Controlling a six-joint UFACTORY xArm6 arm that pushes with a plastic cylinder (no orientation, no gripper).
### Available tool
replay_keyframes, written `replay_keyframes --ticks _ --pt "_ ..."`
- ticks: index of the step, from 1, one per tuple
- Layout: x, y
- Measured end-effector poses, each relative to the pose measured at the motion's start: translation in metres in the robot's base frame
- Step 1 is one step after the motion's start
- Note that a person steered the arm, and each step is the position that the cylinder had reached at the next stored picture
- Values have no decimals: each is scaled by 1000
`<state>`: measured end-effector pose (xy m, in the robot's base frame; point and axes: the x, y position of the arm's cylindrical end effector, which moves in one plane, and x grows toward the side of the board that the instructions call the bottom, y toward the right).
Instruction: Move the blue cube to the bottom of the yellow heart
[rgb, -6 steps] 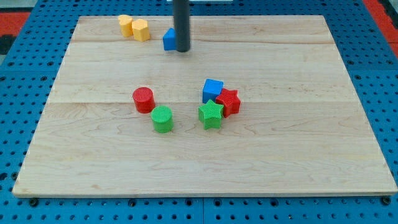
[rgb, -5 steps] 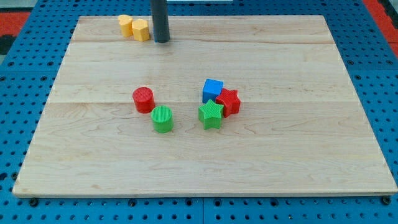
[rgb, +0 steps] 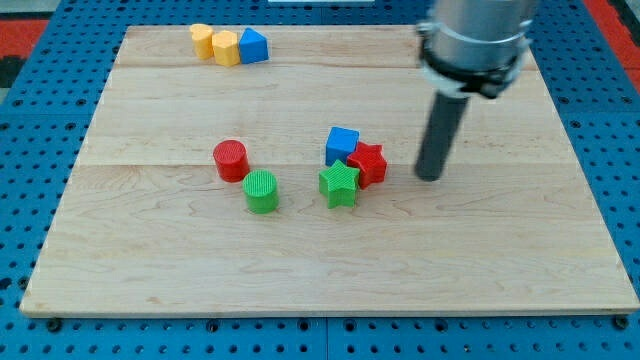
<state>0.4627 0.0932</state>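
The blue cube (rgb: 342, 144) sits near the board's middle, touching the red star (rgb: 368, 164) and the green star (rgb: 339, 184). The yellow heart (rgb: 203, 40) lies at the view's top left, beside a yellow hexagon-like block (rgb: 226, 47) and a blue triangular block (rgb: 254, 46). My tip (rgb: 430, 177) is on the board to the right of the red star, a short gap away, touching no block.
A red cylinder (rgb: 231, 160) and a green cylinder (rgb: 261, 191) stand left of the middle cluster. The wooden board (rgb: 500, 250) lies on a blue pegboard surface.
My tip left the top left, where it had pushed the blue triangular block against the yellow blocks, and now stands right of the red star. The middle cluster has not moved.
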Motion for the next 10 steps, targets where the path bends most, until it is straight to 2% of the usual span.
replay_keyframes --ticks 1,2,3,4,5,6,7,8,9,10 --pt "-20 -46" --pt "-52 -60" --pt "-70 -123" --pt "-37 -157" --pt "-68 -224" --pt "-120 -243" --pt "-116 -251" --pt "-81 -251" --pt "-126 -314" --pt "-159 -260"
